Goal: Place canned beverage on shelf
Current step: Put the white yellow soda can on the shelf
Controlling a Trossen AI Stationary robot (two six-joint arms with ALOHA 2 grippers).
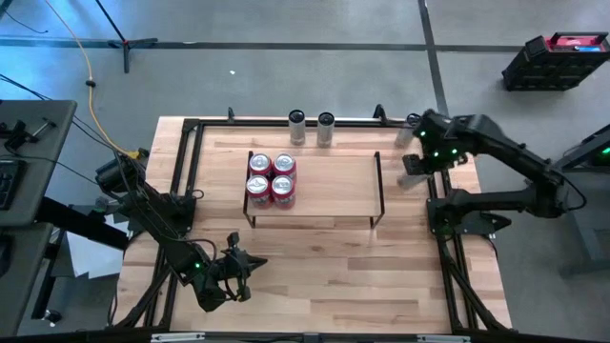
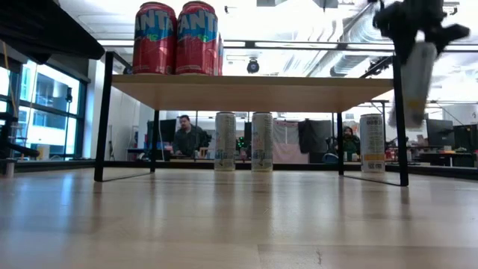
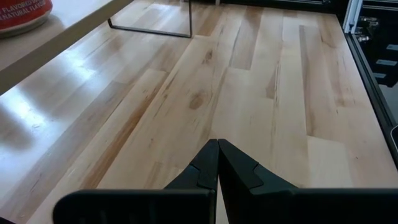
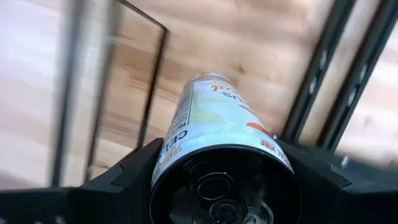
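The shelf (image 1: 329,181) stands mid-table, a light-wood board on a black wire frame, with several red cans (image 1: 272,178) upright on its left part. My right gripper (image 1: 414,164) is just past the shelf's right end rail, raised above the table, shut on a slim white can (image 2: 416,75). Two more slim white cans (image 1: 311,128) stand on the table behind the shelf, and a third (image 2: 371,143) stands at the far right. My left gripper (image 1: 250,276) is shut and empty near the table's front left. My right gripper pinches the slim white can near its top end (image 4: 186,155), one finger (image 4: 127,174) on each side of its round wall. The fingers come from above. The can hangs below them, slightly tilted, its bottom end down and clear of the table and the shelf.
Black rails run along the table's left, far and right edges (image 1: 443,238). The shelf's right half (image 1: 334,186) is bare wood. Bare tabletop (image 1: 324,267) lies in front of the shelf. People sit in the room beyond the table (image 2: 187,138).
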